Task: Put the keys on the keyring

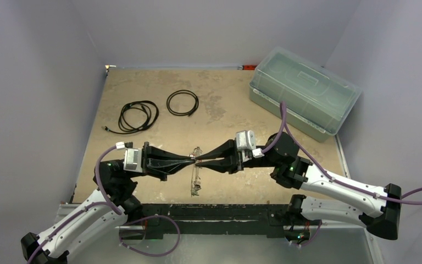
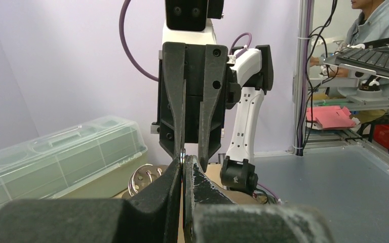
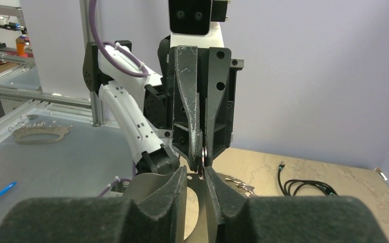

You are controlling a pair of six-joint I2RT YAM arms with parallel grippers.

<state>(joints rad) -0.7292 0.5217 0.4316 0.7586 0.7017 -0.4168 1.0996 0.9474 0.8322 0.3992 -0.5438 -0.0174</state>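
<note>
Black plastic jaws meet tip to tip near table centre — my left gripper [image 1: 193, 159] pinched shut on a metal sliver [image 3: 202, 158], my right gripper [image 1: 199, 162] narrowly parted, beside the bumpy pale keyring [image 1: 196, 184].

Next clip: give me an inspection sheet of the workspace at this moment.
surface: tan tabletop, blotchy.
job's things: keyring seen edge-on where the two tools meet; keys not made out.
clutter: two black cable coils, far left; clear lidded box, far right.
grippers: left tool shut on the keyring; right tool tip to tip with it, jaws slightly apart.
cables: purple leads along both arms.
surroundings: plain walls; seated person beyond the table, in the left wrist view.
</note>
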